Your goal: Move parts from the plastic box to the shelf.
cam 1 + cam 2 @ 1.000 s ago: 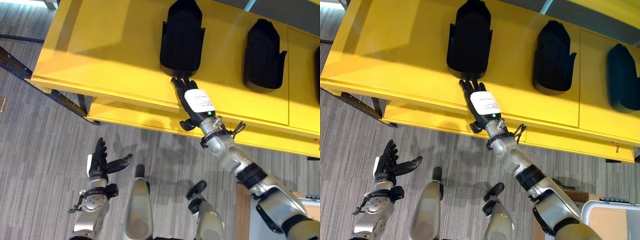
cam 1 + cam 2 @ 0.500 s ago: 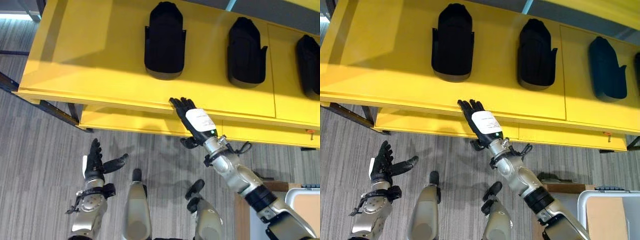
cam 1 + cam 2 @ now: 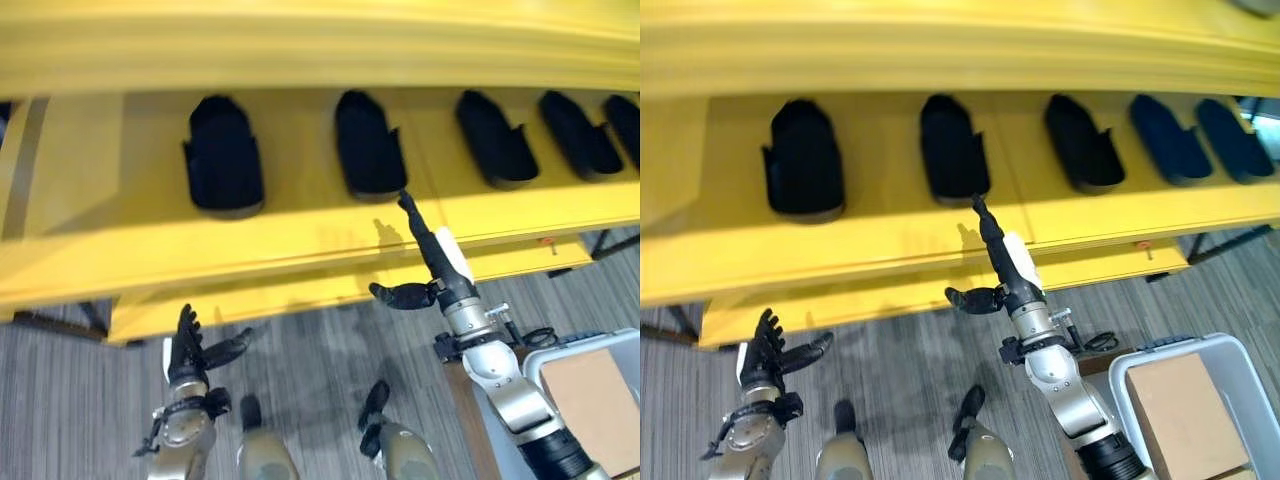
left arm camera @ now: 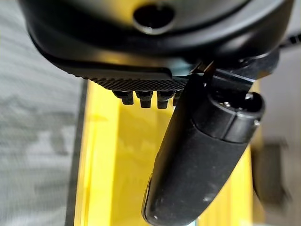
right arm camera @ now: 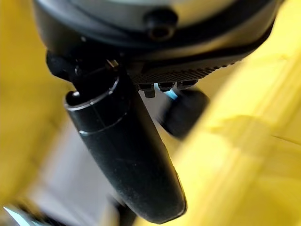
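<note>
Several black moulded parts lie in a row on the yellow shelf [image 3: 120, 235], among them one at the left [image 3: 224, 168] and one beside it [image 3: 368, 145]. My right hand [image 3: 445, 265] is open and empty, raised on edge in front of the shelf's front lip, with its fingertips just below the second part and its thumb [image 5: 127, 155] spread wide. Low at the left, over the floor, my left hand [image 3: 187, 350] is open with straight fingers and holds nothing; its thumb [image 4: 197, 155] shows against the yellow shelf.
A grey plastic box [image 3: 1122, 378] stands at the lower right with a brown cardboard piece [image 3: 1175, 400] in it. An upper yellow board [image 3: 320, 45] overhangs the parts. A lower shelf level [image 3: 300, 290] juts out above the grey striped carpet [image 3: 60, 400].
The camera has swung right, bringing more parts and the box into view. My right hand has risen and moved away from the black part it touched and turned on edge. The left hand stays low.
</note>
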Motion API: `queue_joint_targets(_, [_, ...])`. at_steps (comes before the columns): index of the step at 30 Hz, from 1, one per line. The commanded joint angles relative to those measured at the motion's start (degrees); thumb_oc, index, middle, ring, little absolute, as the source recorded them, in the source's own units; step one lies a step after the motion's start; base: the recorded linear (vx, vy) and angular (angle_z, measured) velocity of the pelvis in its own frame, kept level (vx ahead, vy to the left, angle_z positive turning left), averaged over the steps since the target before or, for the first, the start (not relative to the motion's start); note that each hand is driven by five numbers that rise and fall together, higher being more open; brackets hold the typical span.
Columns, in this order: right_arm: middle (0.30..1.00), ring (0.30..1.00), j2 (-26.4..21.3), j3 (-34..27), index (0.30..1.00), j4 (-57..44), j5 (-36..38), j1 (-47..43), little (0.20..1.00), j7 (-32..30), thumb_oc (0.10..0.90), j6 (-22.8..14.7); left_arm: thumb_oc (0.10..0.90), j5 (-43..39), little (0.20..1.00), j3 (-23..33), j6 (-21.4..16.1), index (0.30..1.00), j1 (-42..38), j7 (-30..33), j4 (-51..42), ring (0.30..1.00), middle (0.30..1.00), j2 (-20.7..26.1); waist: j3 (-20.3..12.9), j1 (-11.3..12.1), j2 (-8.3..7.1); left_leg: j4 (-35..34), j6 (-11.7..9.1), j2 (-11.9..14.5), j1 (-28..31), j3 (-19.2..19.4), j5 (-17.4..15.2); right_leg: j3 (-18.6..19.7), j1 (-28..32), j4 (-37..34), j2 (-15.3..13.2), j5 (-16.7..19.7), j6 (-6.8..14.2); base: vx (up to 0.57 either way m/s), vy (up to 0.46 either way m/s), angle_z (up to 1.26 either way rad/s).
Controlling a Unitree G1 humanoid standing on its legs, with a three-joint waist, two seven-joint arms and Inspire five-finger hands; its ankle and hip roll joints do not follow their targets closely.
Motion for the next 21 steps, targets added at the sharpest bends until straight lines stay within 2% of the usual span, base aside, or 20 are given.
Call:
queue_joint_targets(1, [1.0, 1.0, -0.3, -2.6, 1.0, -4.6, 9.3, -2.3, 1.0, 1.4, 0.9, -6.6, 0.9, -0.4, 1.0, -1.2, -5.1, 1.0, -1.1, -1.6, -2.4, 1.0, 1.0, 2.3, -4.3, 0.9, -0.28, -5.2, 1.9, 2.6, -0.6, -0.2, 9.1, 3.0, 0.7, 5.5, -2.1, -7.5, 5.9, 0.03, -0.185, -0.41])
queue_joint_targets(3, [1.0, 1.0, -1.1, -4.0, 1.0, -5.8, 13.9, 0.9, 1.0, 2.9, 0.9, -7.4, 0.9, -1.5, 1.0, -1.4, -5.5, 1.0, -0.2, -2.8, -2.5, 1.0, 1.0, 0.9, -5.6, 0.1, 0.56, -4.0, 1.3, 4.6, 0.0, 0.6, 11.9, 5.0, 1.3, 5.3, 0.7, -8.8, 4.4, 0.05, -0.277, -0.61])
queue_joint_targets(7, [1.0, 1.0, -2.0, -6.2, 1.0, -6.7, 13.4, 3.7, 1.0, 2.0, 0.9, -8.5, 0.9, -1.2, 1.0, -2.8, -5.7, 1.0, -0.9, -3.4, -1.4, 1.0, 1.0, 0.2, -5.8, -0.8, 1.66, -0.3, 0.6, 5.7, -1.6, 1.1, 15.8, 4.5, 3.2, 3.6, 2.8, -9.7, 2.6, 0.01, -0.165, -0.28])
queue_joint_targets(8, [1.0, 1.0, -2.4, -7.2, 1.0, -7.3, 12.5, 4.6, 1.0, 1.3, 0.9, -8.8, 0.9, -0.9, 1.0, -3.2, -5.7, 1.0, -1.0, -3.5, -1.2, 1.0, 1.0, 0.1, -5.7, -1.3, 1.74, 1.8, 0.6, 5.7, -2.2, 2.3, 16.1, 4.1, 3.9, 2.7, 3.3, -9.8, 1.9, 0.06, -0.201, 0.12])
queue_joint_targets(9, [1.0, 1.0, -2.1, -7.7, 1.0, -7.6, 12.4, 5.6, 1.0, 0.9, 0.9, -9.1, 0.9, -0.7, 1.0, -3.4, -5.6, 1.0, -0.9, -3.7, -0.8, 1.0, 1.0, -0.2, -5.9, -1.8, 1.74, 3.2, 0.0, 4.9, -2.3, 2.9, 14.6, 4.5, 5.2, 1.8, 3.6, -10.9, 2.0, 0.01, -0.147, 0.19])
queue_joint_targets(10, [1.0, 1.0, -1.9, -8.1, 1.0, -7.8, 12.2, 6.6, 1.0, 0.8, 0.9, -8.9, 0.9, -0.2, 1.0, -3.9, -5.7, 1.0, -0.8, -3.7, -0.7, 1.0, 1.0, -0.3, -5.8, -1.5, 1.66, 4.7, 1.4, 3.3, -3.5, 2.8, 14.1, 3.9, 5.6, 0.8, 3.6, -10.0, 1.3, 0.03, -0.11, 0.17])
queue_joint_targets(11, [1.0, 1.0, -1.3, -7.9, 1.0, -7.4, 12.0, 6.0, 1.0, 0.3, 0.9, -9.4, 0.9, 0.7, 1.0, -4.6, -5.7, 1.0, -1.0, -3.5, -0.8, 1.0, 1.0, -0.6, -5.6, -0.4, 1.27, 5.8, 3.5, -3.8, -6.4, -2.2, 10.0, 5.1, 6.4, -0.7, 3.4, -9.4, 1.4, 0.02, -0.067, 0.14])
queue_joint_targets(12, [1.0, 1.0, -1.2, -8.1, 1.0, -7.5, 11.7, 6.3, 1.0, 0.2, 0.9, -9.6, 0.9, 0.6, 1.0, -4.6, -5.7, 1.0, -1.2, -3.1, -0.7, 1.0, 1.0, -0.8, -6.0, -1.3, 1.04, 6.3, 2.9, -3.6, -6.3, -1.0, 8.9, 5.2, 6.9, -1.1, 3.4, -9.6, 1.8, 0.04, -0.016, -0.09])
queue_joint_targets(13, [1.0, 1.0, -0.2, -7.6, 1.0, -7.2, 11.8, 6.3, 1.0, 0.0, 0.9, -9.3, 0.9, 0.9, 1.0, -4.7, -5.7, 1.0, -0.8, -3.1, -0.8, 1.0, 1.0, -0.9, -6.0, -0.7, 0.78, 6.3, 4.9, -7.9, -6.2, -2.4, 6.2, 5.6, 6.3, -1.7, 2.9, -8.6, 1.6, 0.07, 0.05, -0.4])
queue_joint_targets(14, [1.0, 1.0, 0.4, -6.6, 1.0, -6.2, 11.5, 5.6, 1.0, 0.4, 0.9, -9.2, 0.9, 1.6, 1.0, -4.6, -5.9, 1.0, -0.6, -2.8, -1.0, 1.0, 1.0, -1.3, -6.0, 1.1, 0.62, 6.2, 6.6, -14.5, -7.0, -9.1, 3.4, 7.8, 6.4, -2.0, 3.0, -8.2, 1.8, 0.01, 0.08, -0.55])
queue_joint_targets(15, [1.0, 1.0, 0.4, -6.5, 1.0, -6.1, 11.5, 5.5, 1.0, 0.3, 0.9, -9.2, 0.9, 1.6, 1.0, -4.6, -5.9, 1.0, -0.6, -2.8, -1.0, 1.0, 1.0, -1.2, -6.1, 1.0, 0.51, 6.3, 6.8, -14.7, -7.2, -9.1, 3.4, 7.7, 6.2, -2.1, 2.8, -8.1, 1.9, 0.1, 0.063, -0.65])
queue_joint_targets(16, [1.0, 1.0, 1.0, -5.1, 1.0, -4.7, 11.7, 4.0, 1.0, 1.0, 0.9, -9.1, 0.9, 1.7, 1.0, -4.1, -6.6, 1.0, -0.1, -2.5, -1.6, 1.0, 1.0, -1.9, -6.1, 3.2, 0.77, 3.7, 8.2, -21.3, -7.6, -17.8, 1.8, 11.9, 5.4, -1.5, 4.6, -7.4, 2.3, 0.05, 0.025, -0.87])
queue_joint_targets(17, [1.0, 1.0, 1.0, -5.1, 1.0, -4.7, 11.7, 3.9, 1.0, 1.0, 0.9, -9.1, 0.9, 1.7, 1.0, -4.1, -6.5, 1.0, -0.1, -2.5, -1.6, 1.0, 1.0, -1.9, -6.1, 3.2, 0.76, 3.4, 8.2, -21.3, -7.4, -17.7, 1.9, 12.0, 5.4, -1.4, 4.6, -7.4, 2.4, 0.11, 0.089, -1.32])
queue_joint_targets(18, [1.0, 1.0, 1.6, -4.4, 1.0, -4.1, 12.7, 3.4, 1.0, 2.6, 0.9, -8.7, 0.9, 2.2, 1.0, -3.7, -6.4, 1.0, 1.5, -3.2, -2.4, 1.0, 1.0, -2.1, -7.1, 3.3, 0.96, 1.3, 10.1, -23.4, -5.5, -21.2, 1.0, 14.9, 4.9, -1.0, 5.7, -7.4, 2.4, 0.06, 0.074, -1.79])
queue_joint_targets(19, [1.0, 1.0, 1.5, -4.4, 1.0, -4.1, 12.8, 3.4, 1.0, 2.7, 0.9, -8.7, 0.9, 2.2, 1.0, -3.7, -6.4, 1.0, 1.6, -3.2, -2.5, 1.0, 1.0, -2.1, -7.0, 3.5, 0.93, 0.9, 10.2, -23.3, -5.1, -21.0, 1.1, 15.1, 5.1, -0.9, 5.7, -7.4, 2.4, 0.1, 0.113, -1.95])
queue_joint_targets(21, [1.0, 1.0, 1.6, -5.2, 1.0, -4.2, 12.9, 4.5, 1.0, 3.3, 0.9, -8.1, 0.9, 2.4, 1.0, -4.5, -6.3, 1.0, 1.8, -5.0, -3.4, 1.0, 1.0, -1.7, -9.4, 2.4, 1.24, -2.6, 10.9, -22.7, -2.9, -18.9, 1.7, 16.0, 5.7, -2.1, 5.9, -7.2, 2.7, 0.09, 0.125, -1.49])
